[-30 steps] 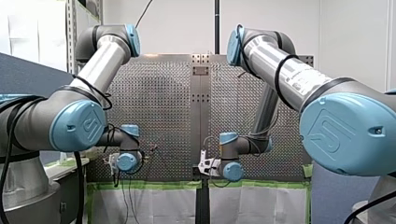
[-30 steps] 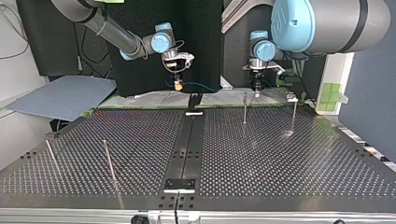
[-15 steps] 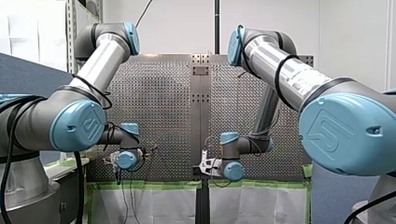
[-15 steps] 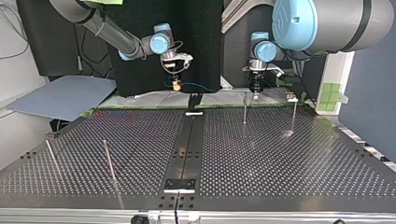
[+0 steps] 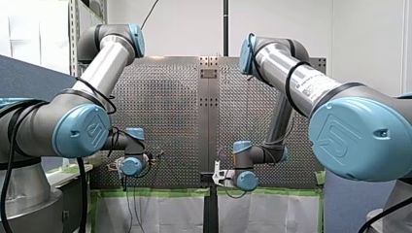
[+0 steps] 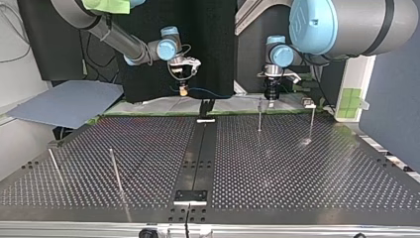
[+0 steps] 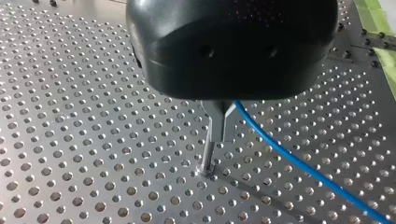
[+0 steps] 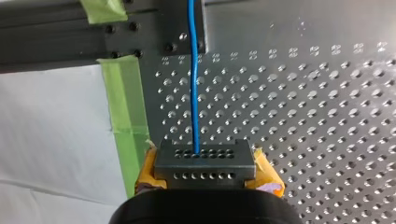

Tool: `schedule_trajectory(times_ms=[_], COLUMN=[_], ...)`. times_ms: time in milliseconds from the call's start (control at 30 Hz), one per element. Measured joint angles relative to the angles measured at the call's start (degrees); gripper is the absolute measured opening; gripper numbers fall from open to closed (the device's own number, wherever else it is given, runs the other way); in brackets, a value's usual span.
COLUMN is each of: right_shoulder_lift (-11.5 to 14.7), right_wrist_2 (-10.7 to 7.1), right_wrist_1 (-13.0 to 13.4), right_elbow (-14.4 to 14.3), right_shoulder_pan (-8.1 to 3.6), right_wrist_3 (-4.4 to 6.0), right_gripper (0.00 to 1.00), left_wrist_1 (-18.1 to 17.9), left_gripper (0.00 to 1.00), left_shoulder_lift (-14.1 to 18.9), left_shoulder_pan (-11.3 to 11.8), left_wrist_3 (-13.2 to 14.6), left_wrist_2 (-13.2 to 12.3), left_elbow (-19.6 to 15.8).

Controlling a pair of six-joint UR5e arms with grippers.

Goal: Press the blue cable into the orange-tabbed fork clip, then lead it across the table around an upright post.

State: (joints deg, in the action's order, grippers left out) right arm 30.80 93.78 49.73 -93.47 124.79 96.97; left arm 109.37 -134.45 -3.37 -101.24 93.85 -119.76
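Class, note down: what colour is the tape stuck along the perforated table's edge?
Green. The tape, beside the blue cable, shows best in the right wrist view.

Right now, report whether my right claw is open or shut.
Shut: my right claw pinches the blue cable, which leaves between its closed fingers.

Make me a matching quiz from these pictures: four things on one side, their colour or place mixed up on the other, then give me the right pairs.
1 blue cable
2 tape strip
3 upright post
4 pads of my right gripper

A green, along the table edge
B yellow
C just ahead of my left gripper
D runs straight ahead out of my right gripper

Pairs: 1-D, 2-A, 3-C, 4-B
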Motion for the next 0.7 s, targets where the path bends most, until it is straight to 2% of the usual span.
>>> schedule_trajectory(times_ms=[233, 500, 700], right_shoulder_lift=[-0.22, -0.24, -0.20], right_wrist_2=[-0.06, -0.05, 0.52], right_wrist_1=[-1.18, -3.79, -6.67], right_elbow=[1.50, 4.30, 6.64], right_shoulder_pan=[-0.19, -0.26, -1.18], right_wrist_3=[-0.01, -0.01, 0.02], right_gripper=[0.00, 0.00, 0.00], left_wrist_1=[0.26, 1.93, 3.19], left_gripper=[0.00, 0.00, 0.00], left_shoulder_lift=[-0.20, -0.66, -0.75], left_shoulder_pan=[0.46, 1.24, 2.34], left_wrist_3=[-1.33, -3.87, -5.14], left_wrist_2=[-0.60, -1.57, -2.37], left_elbow=[0.98, 3.70, 4.75])
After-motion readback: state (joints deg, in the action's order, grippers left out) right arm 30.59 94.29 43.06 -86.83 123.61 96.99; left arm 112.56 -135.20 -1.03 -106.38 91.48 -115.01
